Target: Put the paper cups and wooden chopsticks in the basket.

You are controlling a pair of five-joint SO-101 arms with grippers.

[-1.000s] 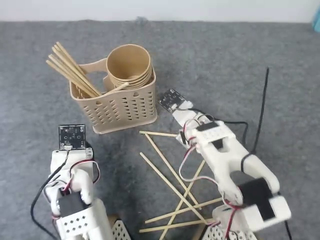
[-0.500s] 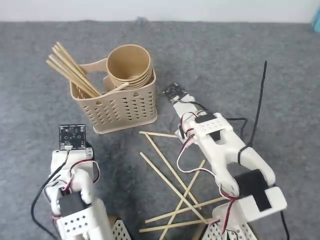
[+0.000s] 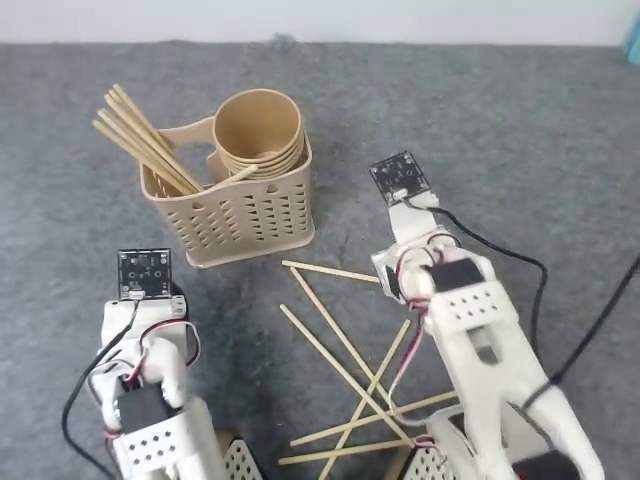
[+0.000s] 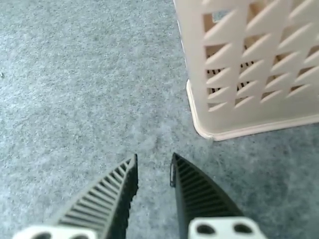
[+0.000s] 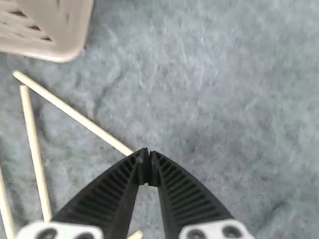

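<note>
Fingers of the right gripper are meeting tip to tip, gripping nothing that can be made out. One loose chopstick is running slantwise across the grey mat and ending just beside those tips, its last stretch hidden under them. Seen from above, the right arm is stretching from the mat's near edge toward its middle, beside the scattered chopsticks. Fingers of the left gripper are standing slightly parted and empty over bare mat, near a bottom corner of the basket. That basket is standing toward the mat's far left, holding stacked paper cups and a chopstick bundle. Both arm bases are being cut off at the near edge.
</note>
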